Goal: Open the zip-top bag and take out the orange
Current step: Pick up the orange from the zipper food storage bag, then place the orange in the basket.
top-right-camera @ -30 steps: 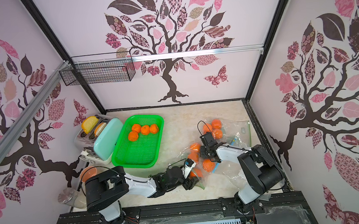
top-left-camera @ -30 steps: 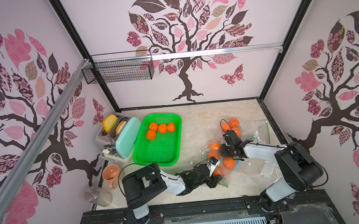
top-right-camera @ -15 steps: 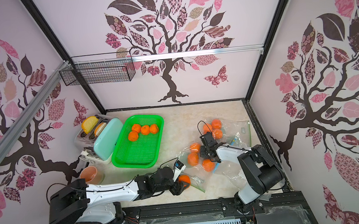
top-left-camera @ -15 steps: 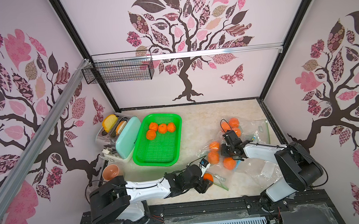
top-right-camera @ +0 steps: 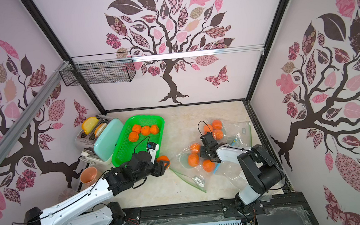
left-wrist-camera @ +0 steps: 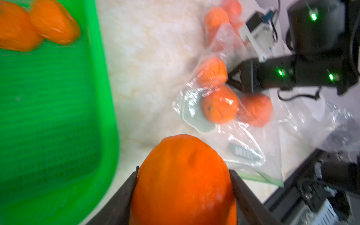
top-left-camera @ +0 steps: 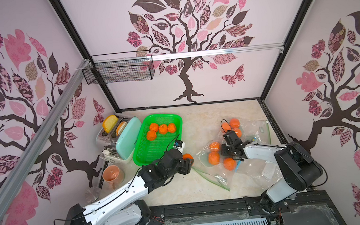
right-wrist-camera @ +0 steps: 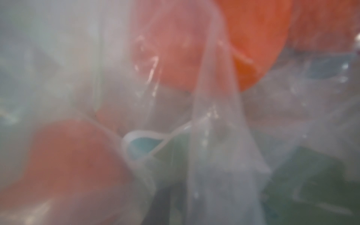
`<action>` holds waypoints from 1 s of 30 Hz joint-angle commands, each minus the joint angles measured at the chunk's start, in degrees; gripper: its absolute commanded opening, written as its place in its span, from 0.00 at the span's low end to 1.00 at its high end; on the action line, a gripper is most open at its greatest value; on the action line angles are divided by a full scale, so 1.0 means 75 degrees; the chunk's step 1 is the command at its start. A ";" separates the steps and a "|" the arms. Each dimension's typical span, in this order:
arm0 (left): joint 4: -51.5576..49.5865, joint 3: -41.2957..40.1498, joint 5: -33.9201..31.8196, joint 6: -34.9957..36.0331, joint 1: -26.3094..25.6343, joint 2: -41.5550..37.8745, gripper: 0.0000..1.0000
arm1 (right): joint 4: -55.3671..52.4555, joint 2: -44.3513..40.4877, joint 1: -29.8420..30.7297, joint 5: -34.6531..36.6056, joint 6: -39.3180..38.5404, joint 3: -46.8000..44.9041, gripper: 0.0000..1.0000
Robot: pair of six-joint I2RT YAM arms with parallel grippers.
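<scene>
Left wrist view: orange [left-wrist-camera: 183,181], clamped between the two dark fingers of the left claw [left-wrist-camera: 184,171], out of the bag [left-wrist-camera: 251,142] and held just beside the tray [left-wrist-camera: 58,116]. Bag: clear film with a green zip edge, lying on the table [top-left-camera: 197,120] near the held orange; three more oranges [top-left-camera: 214,158] show through the film. A dark printed patch with pale letters sits on the film, too blurred to read. Right claw [top-left-camera: 224,153]: low among the bagged oranges, jaws pressed nearly together on a fold of bag film; its fingers do not show in the right wrist view, which gives only blurred film, orange shapes and a blue-green smear. Second bag [top-left-camera: 257,126], toward the back wall: three oranges, a small label too small to read. Tray: green mesh, four oranges [top-left-camera: 160,130] at its far end. Toaster [top-left-camera: 126,141], mint side panel, just beside the tray; its small dark lettering is illegible, with bread [top-left-camera: 109,123] in the slots. Cup [top-left-camera: 113,175], peach, near the toaster. Wire basket [top-left-camera: 119,70] on the back wall.
</scene>
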 commanded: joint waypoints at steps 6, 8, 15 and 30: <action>0.0712 0.0672 -0.0011 0.0497 0.3051 0.1526 0.34 | -0.0194 0.0153 0.0020 -0.0246 0.0119 -0.0146 0.16; 0.1282 0.0661 -0.0279 0.0559 0.3506 0.2091 0.34 | -0.0146 0.0159 0.0031 -0.0300 0.0122 -0.0151 0.16; 0.2685 0.1155 -0.0735 0.0896 0.4119 0.4276 0.34 | -0.0142 0.0175 0.0028 -0.0360 0.0099 -0.0129 0.16; 0.3750 0.1760 -0.1695 0.1665 0.4185 0.5678 0.43 | -0.0133 0.0272 0.0058 -0.0540 0.0050 -0.0030 0.16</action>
